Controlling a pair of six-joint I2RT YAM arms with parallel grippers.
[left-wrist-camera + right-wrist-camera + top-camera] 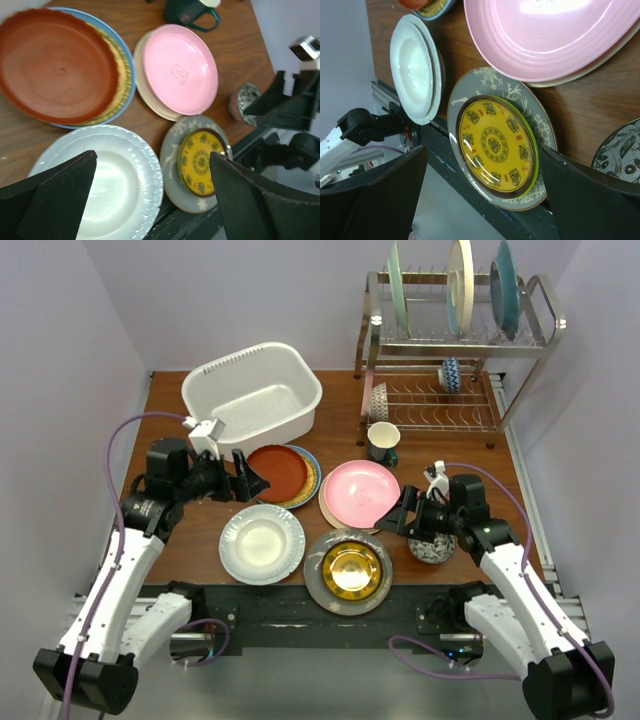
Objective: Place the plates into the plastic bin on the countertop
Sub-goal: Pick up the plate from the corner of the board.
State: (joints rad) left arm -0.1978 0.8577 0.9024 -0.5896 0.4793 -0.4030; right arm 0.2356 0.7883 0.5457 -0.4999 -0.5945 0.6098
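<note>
The white plastic bin stands empty at the back left of the wooden countertop. A red-brown plate lies on a yellow and a light blue plate. A pink plate lies on a cream one. A white plate and a grey plate with a smaller yellow plate on it lie at the front edge. My left gripper is open and empty beside the red-brown plate, above the white plate. My right gripper is open and empty, between the pink plate and the grey plate.
A steel wire dish rack at the back right holds three upright plates and small bowls. A dark green mug stands behind the pink plate. A small patterned bowl sits under my right wrist.
</note>
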